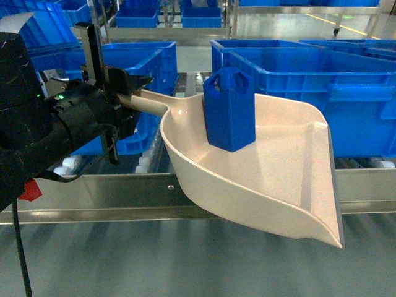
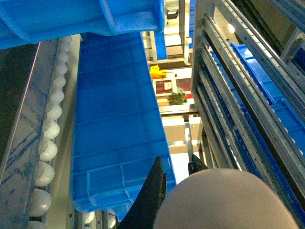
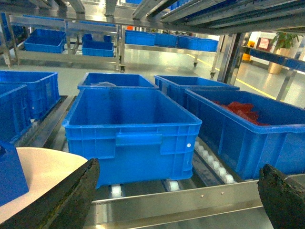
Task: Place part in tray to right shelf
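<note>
Left pincer clamps the handle of the beige tray, holding it tilted above the right shelf's steel front rail. Inside the tray stands the blue part, upright near its back wall. Right pincer gapes wide, holding nothing, before blue crates.

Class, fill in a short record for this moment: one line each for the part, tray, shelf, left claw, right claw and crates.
part: blue block, upright inside the tray
tray: beige scoop, held in the air by its handle, over the shelf's front rail
shelf: steel rack with white rollers, carrying crates
left claw: shut on the tray's handle
right claw: open, empty, facing the shelf
crates: large blue ones on the rollers; one holds red items
</note>
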`<state>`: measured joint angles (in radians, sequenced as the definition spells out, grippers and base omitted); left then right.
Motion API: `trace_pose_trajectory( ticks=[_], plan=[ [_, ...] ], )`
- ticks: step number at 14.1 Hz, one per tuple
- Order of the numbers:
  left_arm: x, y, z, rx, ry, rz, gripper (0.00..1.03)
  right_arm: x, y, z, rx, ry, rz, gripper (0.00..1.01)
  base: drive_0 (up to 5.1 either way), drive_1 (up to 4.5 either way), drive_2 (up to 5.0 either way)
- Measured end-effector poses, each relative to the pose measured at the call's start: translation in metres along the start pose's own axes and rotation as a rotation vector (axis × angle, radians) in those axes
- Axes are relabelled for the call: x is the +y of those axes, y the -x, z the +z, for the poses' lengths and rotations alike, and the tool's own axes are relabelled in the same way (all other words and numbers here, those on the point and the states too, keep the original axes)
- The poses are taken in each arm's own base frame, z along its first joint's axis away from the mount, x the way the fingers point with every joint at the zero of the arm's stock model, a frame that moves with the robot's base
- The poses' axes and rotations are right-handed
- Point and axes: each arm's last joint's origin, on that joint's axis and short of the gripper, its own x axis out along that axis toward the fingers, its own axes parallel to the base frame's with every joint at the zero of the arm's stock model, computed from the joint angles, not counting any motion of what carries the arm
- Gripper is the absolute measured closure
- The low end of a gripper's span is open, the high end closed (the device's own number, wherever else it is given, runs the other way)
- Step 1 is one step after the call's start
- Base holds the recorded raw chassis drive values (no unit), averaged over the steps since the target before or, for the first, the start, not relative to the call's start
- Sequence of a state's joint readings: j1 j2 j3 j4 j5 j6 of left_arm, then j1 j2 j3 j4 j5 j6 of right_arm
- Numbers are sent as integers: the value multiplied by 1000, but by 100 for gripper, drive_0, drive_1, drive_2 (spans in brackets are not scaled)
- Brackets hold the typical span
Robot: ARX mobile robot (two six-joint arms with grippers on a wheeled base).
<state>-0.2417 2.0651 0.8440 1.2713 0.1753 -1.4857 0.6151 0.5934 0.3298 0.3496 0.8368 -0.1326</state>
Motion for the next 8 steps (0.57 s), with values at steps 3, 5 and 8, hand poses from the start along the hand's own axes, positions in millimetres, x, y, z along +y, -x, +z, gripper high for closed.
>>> trace_pose_trajectory(
  ticks=[3, 5, 8],
  plan=[
    [0, 0, 0, 0, 0, 0, 91, 0, 0, 0, 0, 0, 0, 3, 0, 0, 0],
    [0, 0, 0, 0, 0, 0, 91, 0, 0, 0, 0, 0, 0, 3, 0, 0, 0],
    [0, 0, 0, 0, 0, 0, 91, 0, 0, 0, 0, 0, 0, 3, 0, 0, 0]
  ],
)
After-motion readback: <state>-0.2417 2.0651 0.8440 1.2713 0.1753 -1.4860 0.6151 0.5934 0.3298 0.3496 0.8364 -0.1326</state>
